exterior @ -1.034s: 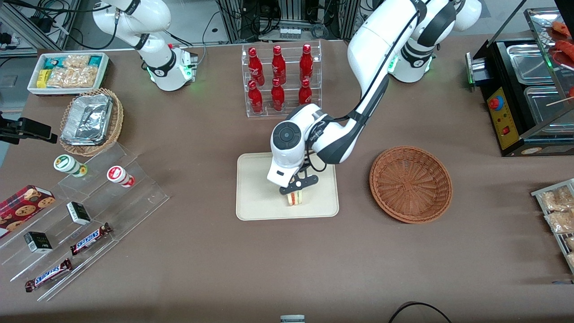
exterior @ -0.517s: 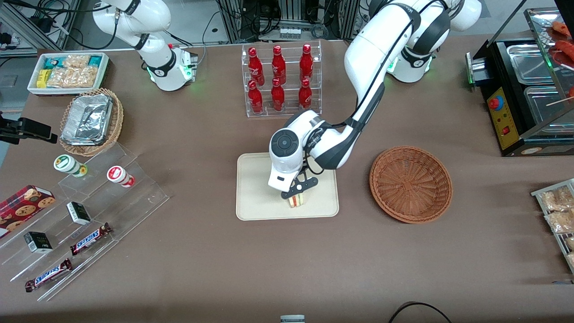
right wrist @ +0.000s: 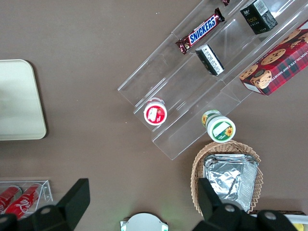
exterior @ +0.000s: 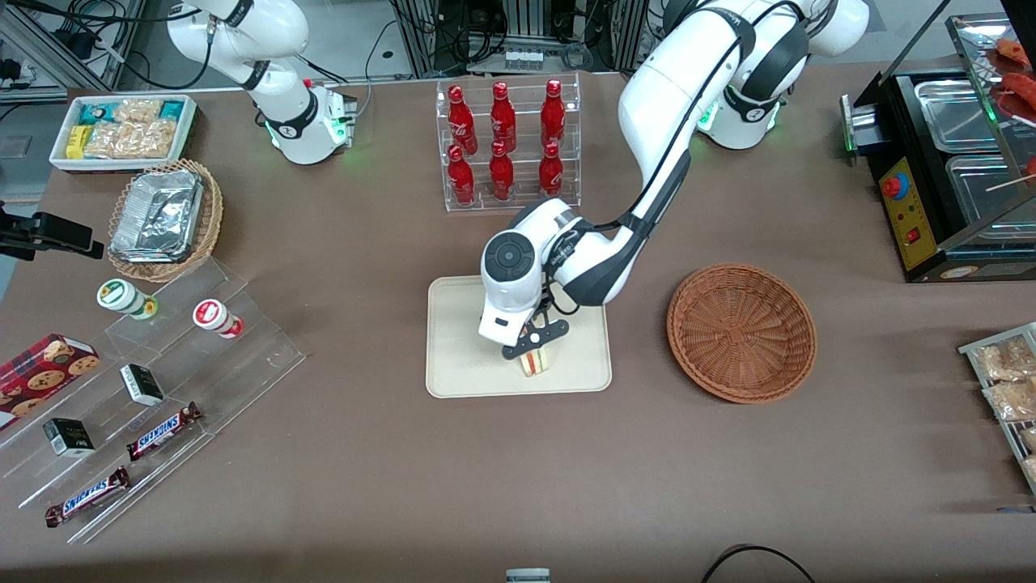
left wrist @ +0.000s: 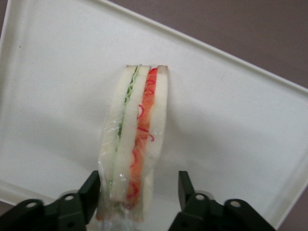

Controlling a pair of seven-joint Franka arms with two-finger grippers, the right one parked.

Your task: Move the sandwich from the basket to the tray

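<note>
The sandwich [left wrist: 136, 139] is standing on its edge on the tray [left wrist: 231, 125], wrapped in clear film, with the green and red filling lines facing up toward the wrist camera. Its long axis is running straight out from between the jaws, so the wedge is lying lengthwise along the gap, not across it. The gripper [left wrist: 139, 195] is hovering just above the near end of the sandwich, and its jaws are standing open: one finger is sitting against the film on one side, while the other is showing a clear gap of bare tray between itself and the bread. In the front view the gripper [exterior: 534, 343] is hanging over the part of the tray [exterior: 453, 356] nearer the camera, with the sandwich [exterior: 533, 363] directly beneath it and close to the tray's front rim. The basket [exterior: 741, 332] is sitting on the table [exterior: 518, 478] toward the working arm's end, and nothing is showing inside it. By this look the sandwich is already delivered, and the coming move is probably a straight lift away along the open gap. The sandwich's end closest to the fingers is getting cut off by the frame edge, and whether the film is clinging to the touching finger is hard to make out.
</note>
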